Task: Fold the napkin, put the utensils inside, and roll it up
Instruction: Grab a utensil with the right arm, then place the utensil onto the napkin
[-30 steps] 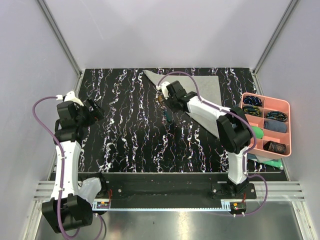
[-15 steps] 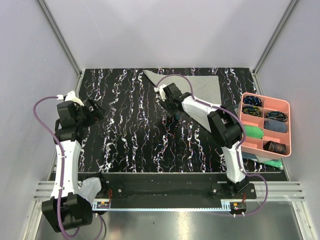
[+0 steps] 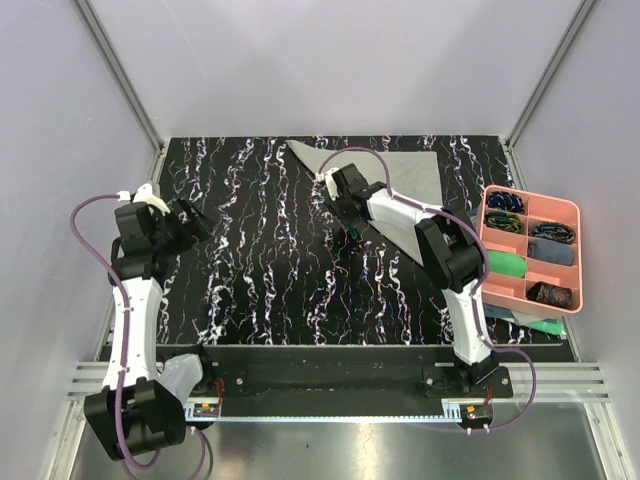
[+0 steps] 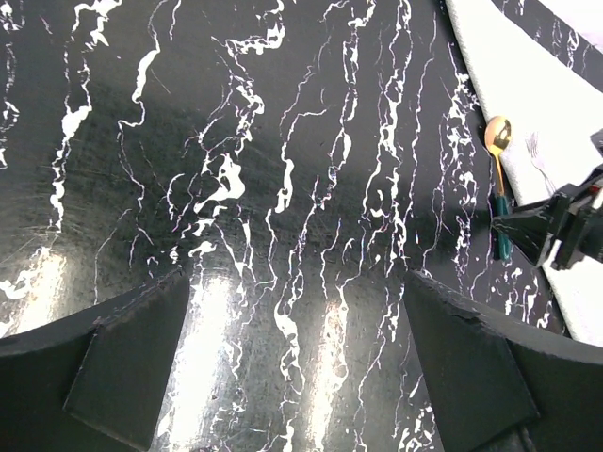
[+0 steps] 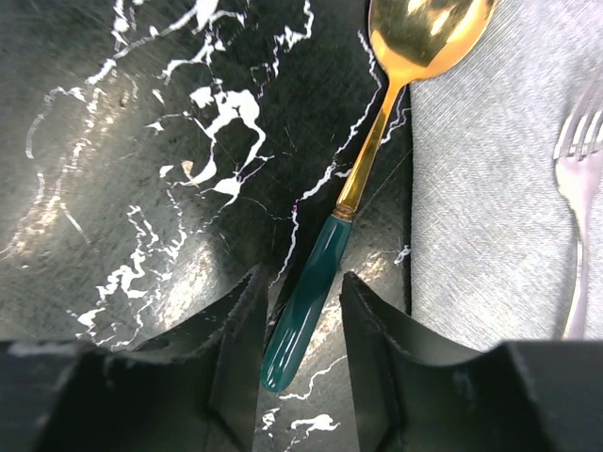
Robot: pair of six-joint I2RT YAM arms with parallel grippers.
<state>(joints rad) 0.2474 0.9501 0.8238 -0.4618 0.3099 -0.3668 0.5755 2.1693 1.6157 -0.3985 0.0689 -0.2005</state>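
At the left of the marbled table (image 3: 260,280), we see the left gripper (image 3: 190,220) hanging over bare surface, jaws spread wide and holding nothing. Toward the middle, the right gripper (image 5: 301,311) sits low with its jaws partly parted on either side of the spoon's (image 5: 363,179) teal handle, not pinching it. The gold bowl overlaps the napkin's (image 3: 410,175) edge. The fork (image 5: 575,169) lies on the cloth just beside it. Farther right stands the pink tray (image 3: 575,215).
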